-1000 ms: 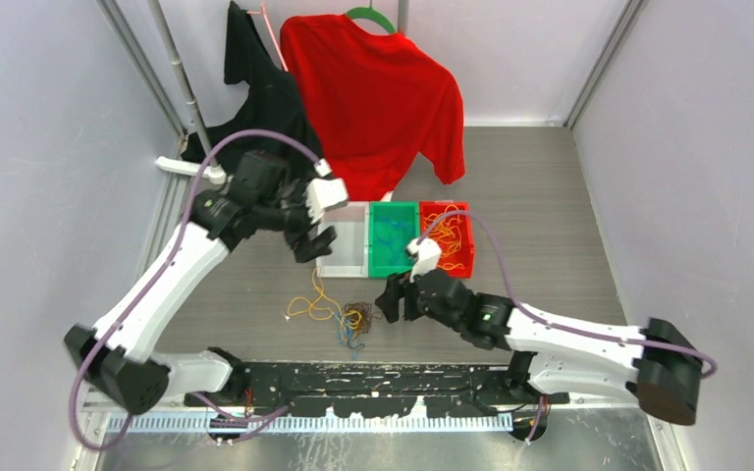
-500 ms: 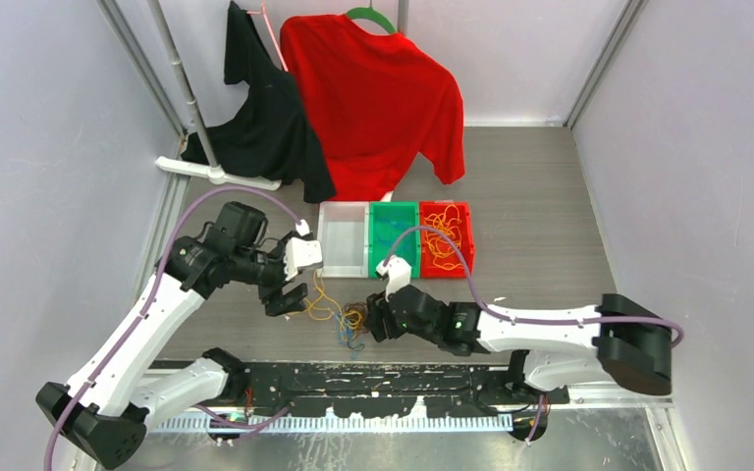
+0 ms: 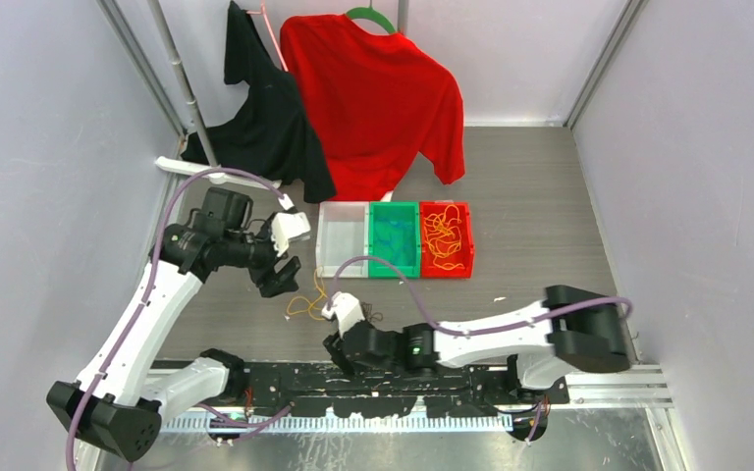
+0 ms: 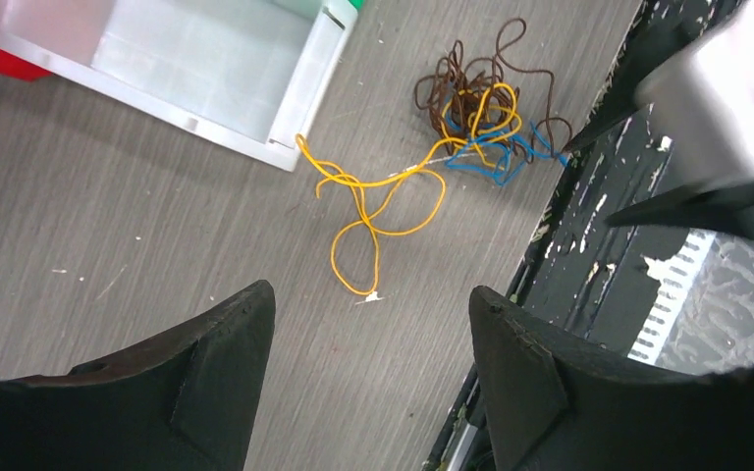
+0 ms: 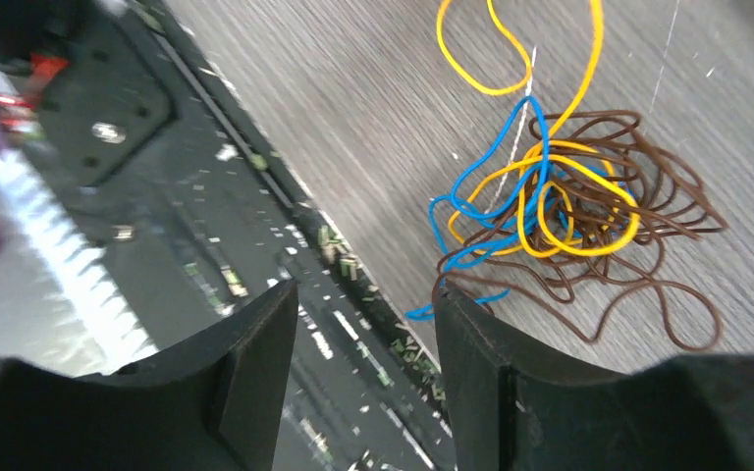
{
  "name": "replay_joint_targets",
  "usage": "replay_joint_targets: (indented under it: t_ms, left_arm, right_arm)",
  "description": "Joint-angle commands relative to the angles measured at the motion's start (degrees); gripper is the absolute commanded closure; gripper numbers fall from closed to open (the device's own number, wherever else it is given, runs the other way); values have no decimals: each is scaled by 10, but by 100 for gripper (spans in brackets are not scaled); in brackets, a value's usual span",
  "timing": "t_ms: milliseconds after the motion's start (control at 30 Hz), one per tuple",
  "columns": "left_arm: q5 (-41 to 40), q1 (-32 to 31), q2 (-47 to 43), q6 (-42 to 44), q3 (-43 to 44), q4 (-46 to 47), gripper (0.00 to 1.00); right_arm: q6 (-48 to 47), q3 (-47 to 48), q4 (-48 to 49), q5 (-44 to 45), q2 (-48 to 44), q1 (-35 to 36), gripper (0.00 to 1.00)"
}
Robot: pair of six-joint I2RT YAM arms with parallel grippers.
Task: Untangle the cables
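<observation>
While nothing is held, step in hand: getting each gripper onto a different strand, I judge. Pull apart slowly, so the knot loosens rather than tightens.
Left gripper (image 4: 371, 299): jaws wide and empty, hanging above the orange-yellow loops; best sent down to that free length.
Right gripper (image 5: 363, 294): jaws parted and empty, low at the near table edge, just beside the knot; best to pinch brown or blue alone.
Cables (image 4: 481, 123): one small tangle on the grey table (image 3: 550, 196), near its front edge, short of the white bin (image 4: 206, 78).
Brown cable (image 5: 668, 211): many coils, the bulk of the knot.
Orange-yellow cable (image 4: 373, 211): trails toward the bin in open loops.
Blue cable (image 5: 481, 186): least showing, threaded through, tail toward the edge.
</observation>
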Motion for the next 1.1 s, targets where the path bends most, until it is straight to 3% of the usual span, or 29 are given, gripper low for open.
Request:
replay_joint_targets:
  t_ms: [0, 233, 433, 600, 700, 833, 1067]
  left_arm:
    - [25, 11, -14, -19, 38, 13, 27]
    - [47, 12, -31, -27, 38, 9, 27]
    - [82, 12, -36, -63, 50, 15, 28]
    - [98, 12, -44, -65, 54, 15, 29]
    - [116, 12, -64, -47, 41, 0, 29]
    - [185, 12, -118, 48, -5, -65, 28]
    - [209, 12, -205, 36, -91, 47, 41]
  right_arm:
    - [-7, 69, -37, 54, 92, 0, 42]
    - [11, 96, -105, 180, 142, 0, 51]
    - [24, 52, -59, 175, 125, 0, 57]
    - [8, -15, 65, 100, 79, -14, 87]
    - [-13, -45, 94, 26, 6, -32, 98]
    - [-19, -65, 100, -101, -107, -82, 99]
    - [-29, -42, 82, -194, -185, -131, 99]
